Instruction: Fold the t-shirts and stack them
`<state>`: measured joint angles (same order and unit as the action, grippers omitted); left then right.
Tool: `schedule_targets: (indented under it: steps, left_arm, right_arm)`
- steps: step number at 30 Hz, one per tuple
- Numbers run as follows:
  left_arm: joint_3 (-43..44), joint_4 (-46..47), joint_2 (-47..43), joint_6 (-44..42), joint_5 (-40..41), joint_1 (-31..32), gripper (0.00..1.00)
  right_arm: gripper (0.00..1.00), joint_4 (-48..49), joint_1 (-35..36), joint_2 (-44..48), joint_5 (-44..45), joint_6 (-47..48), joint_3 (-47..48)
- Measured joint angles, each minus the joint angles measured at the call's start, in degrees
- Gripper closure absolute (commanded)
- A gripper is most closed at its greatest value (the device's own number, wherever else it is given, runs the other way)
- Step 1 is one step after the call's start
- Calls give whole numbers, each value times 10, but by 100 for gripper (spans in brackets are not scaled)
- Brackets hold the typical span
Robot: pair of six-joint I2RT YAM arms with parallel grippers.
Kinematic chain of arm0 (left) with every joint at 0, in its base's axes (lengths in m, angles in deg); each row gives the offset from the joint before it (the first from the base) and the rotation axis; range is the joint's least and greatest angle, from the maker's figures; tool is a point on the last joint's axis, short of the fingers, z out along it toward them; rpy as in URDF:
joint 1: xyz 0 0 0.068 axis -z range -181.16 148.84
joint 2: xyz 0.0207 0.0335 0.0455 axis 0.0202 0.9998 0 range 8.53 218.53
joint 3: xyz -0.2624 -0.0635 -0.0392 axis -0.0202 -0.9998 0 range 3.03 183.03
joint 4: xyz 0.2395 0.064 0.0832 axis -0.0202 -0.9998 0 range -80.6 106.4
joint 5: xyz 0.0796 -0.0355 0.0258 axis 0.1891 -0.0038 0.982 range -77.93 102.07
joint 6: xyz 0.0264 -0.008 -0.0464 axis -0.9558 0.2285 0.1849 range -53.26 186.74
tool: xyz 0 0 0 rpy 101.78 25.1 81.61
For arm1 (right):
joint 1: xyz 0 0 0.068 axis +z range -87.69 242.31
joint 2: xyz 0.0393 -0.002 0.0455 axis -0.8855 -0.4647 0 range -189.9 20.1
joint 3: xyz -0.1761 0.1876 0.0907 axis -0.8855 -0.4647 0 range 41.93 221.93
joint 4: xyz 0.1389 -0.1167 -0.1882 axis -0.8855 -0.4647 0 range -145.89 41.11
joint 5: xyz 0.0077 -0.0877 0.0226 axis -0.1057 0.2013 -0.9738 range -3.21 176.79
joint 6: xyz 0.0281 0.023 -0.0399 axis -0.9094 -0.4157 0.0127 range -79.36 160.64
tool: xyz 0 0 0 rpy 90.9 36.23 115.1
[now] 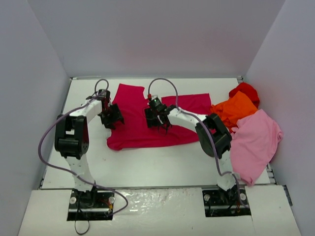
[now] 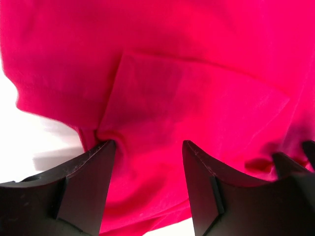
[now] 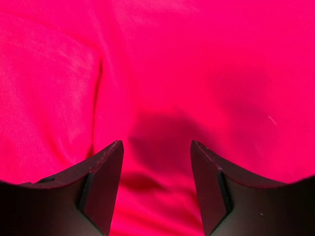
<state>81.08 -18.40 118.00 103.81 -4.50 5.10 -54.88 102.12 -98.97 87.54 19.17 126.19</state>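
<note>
- The crimson shirt [image 1: 142, 132] lies mid-counter [image 1: 147, 164], its long axis running left to right.
- The left fingers [image 2: 83, 187] stand open over its left edge and the right fingers [image 3: 98, 189] open over its middle; neither holds cloth.
- The heap [image 1: 251, 140] of other shirts sits at the right.

Left tool [image 2: 147, 146] and right tool [image 3: 156, 144] both point downward, jaws spread apart.

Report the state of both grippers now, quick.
Left gripper: open, jaws apart over the crimson t-shirt, holding nothing.
Right gripper: open, jaws apart over the same shirt, holding nothing.
</note>
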Motion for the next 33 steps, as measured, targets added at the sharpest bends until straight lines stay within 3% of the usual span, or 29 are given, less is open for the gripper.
schedule_targets:
  steps: [9, 14, 17, 19, 21, 28, 33]
  left_arm:
    - [41, -5, 5, -7, 18, 0, 47]
    - [41, -9, 7, -10, 21, 0, 47]
    - [33, -3, 6, -9, 17, 0, 48]
    - [17, 13, 6, -2, 4, 1, 48]
    - [3, 22, 5, 8, -6, 5, 48]
    - [-11, 61, -20, 56, -22, 81, 60]
    - [-10, 115, 1, 83, -45, 129, 62]
  right_arm:
    - [47, -1, 0, -74, -46, 6, 115]
    - [48, -17, 0, -82, -28, 18, 141]
    - [62, -26, -3, -60, 23, 30, 108]
    - [89, -39, -13, -33, 50, 35, 70]
    - [99, -53, -35, 1, 69, 35, 34]
    - [100, -67, -154, 83, 125, 32, -21]
    - [100, -76, -174, 80, 139, 34, -23]
